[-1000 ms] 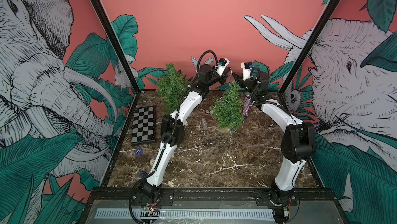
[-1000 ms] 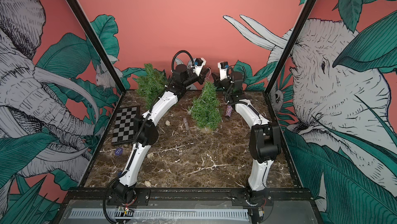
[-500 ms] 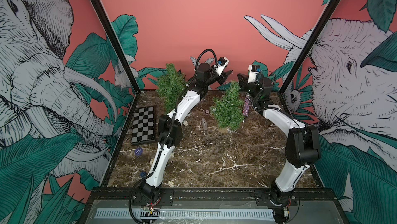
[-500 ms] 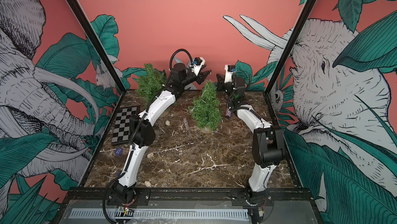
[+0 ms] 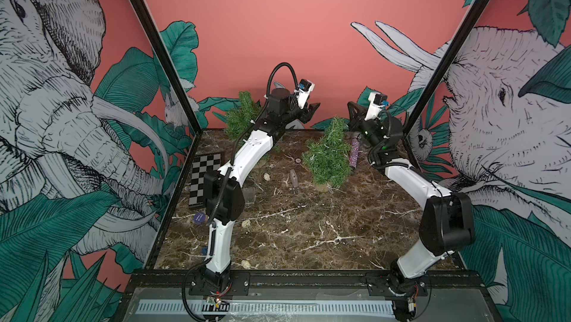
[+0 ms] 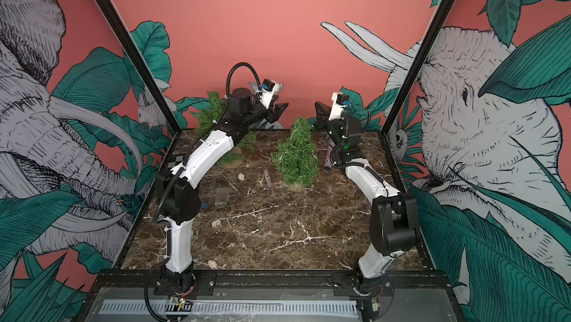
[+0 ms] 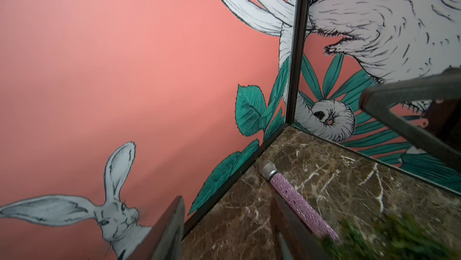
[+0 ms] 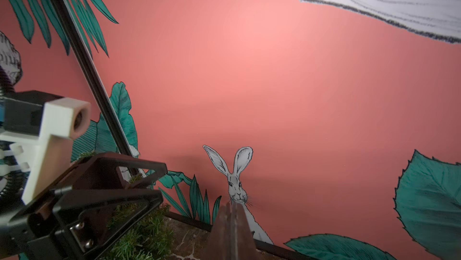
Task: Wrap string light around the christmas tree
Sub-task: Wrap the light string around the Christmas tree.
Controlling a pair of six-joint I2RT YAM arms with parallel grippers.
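The left gripper [image 5: 312, 109] hangs released, jaws apart with nothing between them. It is up near the back wall, to one side of the christmas tree [image 5: 328, 158]. The right gripper [image 5: 351, 108] faces it from the tree's other side. Both top views place the pair on either side of the tree's tip [image 6: 298, 121], touching no branch, but there the right jaws are too small to judge. The right wrist view settles it: the right gripper [image 8: 232, 206] is clenched, its jaws flat together — whether a thread is pinched there I cannot tell. That same view catches the left gripper [image 8: 161, 182] side-on, partly open.

The left wrist view shows its own fingers [image 7: 169, 231] at the bottom edge. Beyond the right-hand one a glittery purple microphone [image 7: 296, 201] lies on the marble table [image 7: 349, 184] by the back corner — in a top view the right arm partly hides it. The tree stands upright mid-table, and a second tree [image 5: 244, 116] stands behind the left arm. The string light is too fine to make out in any view.
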